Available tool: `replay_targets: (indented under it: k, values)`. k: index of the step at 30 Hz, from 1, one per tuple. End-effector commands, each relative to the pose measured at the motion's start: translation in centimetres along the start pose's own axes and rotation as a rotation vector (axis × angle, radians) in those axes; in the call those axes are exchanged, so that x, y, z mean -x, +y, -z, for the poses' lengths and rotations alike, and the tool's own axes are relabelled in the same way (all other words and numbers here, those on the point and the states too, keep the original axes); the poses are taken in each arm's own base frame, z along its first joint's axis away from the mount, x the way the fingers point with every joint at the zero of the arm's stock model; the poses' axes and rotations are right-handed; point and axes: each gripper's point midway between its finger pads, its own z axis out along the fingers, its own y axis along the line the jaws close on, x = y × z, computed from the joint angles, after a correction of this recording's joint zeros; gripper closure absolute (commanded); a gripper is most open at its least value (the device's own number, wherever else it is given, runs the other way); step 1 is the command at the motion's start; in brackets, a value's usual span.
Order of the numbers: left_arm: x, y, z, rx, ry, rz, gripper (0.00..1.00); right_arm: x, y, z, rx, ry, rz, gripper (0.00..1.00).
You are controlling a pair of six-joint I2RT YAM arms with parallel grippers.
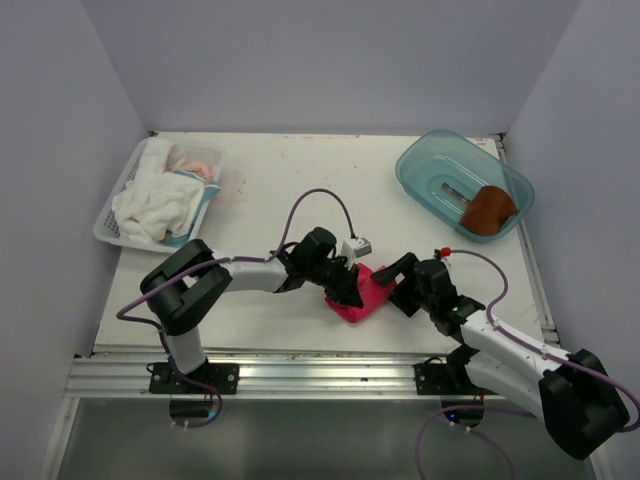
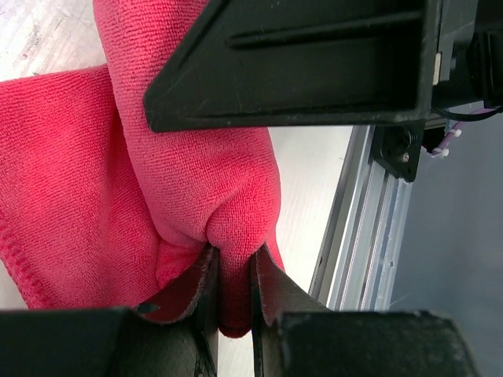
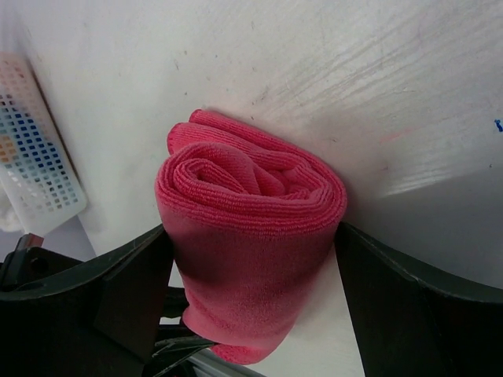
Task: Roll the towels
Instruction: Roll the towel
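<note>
Between the fingers of the right gripper [image 3: 251, 243] sits the bright pink-red terry towel [image 3: 259, 181], wound into a thick roll on the white table [image 1: 300, 180]. Both jaws are closing on its sides, not yet grasping it. At the far end of the roll from those jaws, the left gripper [image 2: 234, 265] is clenched on a pinched fold of the same cloth. Well away from either set of jaws, the rust-brown towel [image 1: 488, 210] lies bunched in a clear blue plastic tub [image 1: 430, 165]. Far to the other side, a white slotted plastic basket [image 1: 108, 232] holds white cloths [image 1: 150, 205].
</note>
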Motion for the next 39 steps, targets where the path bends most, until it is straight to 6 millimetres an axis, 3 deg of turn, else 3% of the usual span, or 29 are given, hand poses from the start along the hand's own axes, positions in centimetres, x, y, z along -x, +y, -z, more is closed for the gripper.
replay_targets:
  k: [1,4,8,15,18,19,22,23,28,29,35,38,39]
  values:
    - [0.2,0.0,-0.5,-0.016,0.01,0.03,0.95,-0.1,-0.6,0.0,-0.02,-0.026,-0.05,0.16]
    - [0.4,-0.1,-0.4,-0.023,0.0,0.041,0.95,-0.3,-1.7,0.1,-0.054,-0.046,-0.056,0.19]
    - [0.4,-0.2,-0.4,-0.046,-0.006,0.061,0.95,-0.2,-2.7,-0.3,-0.081,-0.065,-0.056,0.32]
    - [0.0,-0.2,0.2,-0.065,-0.001,0.074,0.95,0.2,-3.3,-1.2,-0.118,-0.086,-0.002,0.32]
    - [-0.1,-0.1,0.3,-0.065,0.003,0.075,0.94,0.0,-3.2,-1.4,-0.117,-0.081,-0.001,0.4]
    - [-0.1,-0.1,0.4,-0.064,0.003,0.075,0.93,0.1,-3.1,-1.4,-0.115,-0.08,-0.001,0.48]
    - [0.1,0.3,0.7,-0.028,-0.006,0.063,0.8,0.4,-2.7,-1.2,-0.125,-0.085,0.01,0.6]
    - [0.1,0.3,1.0,-0.014,0.001,0.064,0.68,0.4,-2.7,-1.0,-0.146,-0.081,0.018,0.6]
    - [0.9,0.9,2.2,0.071,0.015,0.004,0.38,0.6,-2.2,-0.5,-0.196,-0.066,0.038,0.62]
    - [1.4,0.7,2.9,0.094,0.005,-0.026,0.28,0.5,-2.0,-0.3,-0.211,-0.057,0.04,0.62]
    - [3.6,1.8,5.7,0.333,-0.04,-0.158,0.21,0.1,-1.4,-0.4,-0.263,-0.008,0.054,0.62]
    - [4.0,1.1,5.4,0.437,-0.029,-0.284,0.19,-0.4,-1.6,-0.6,-0.299,0.025,0.053,0.62]
    - [3.4,-0.2,4.6,0.435,-0.001,-0.349,0.18,-0.5,-1.8,-0.6,-0.312,0.033,0.054,0.62]
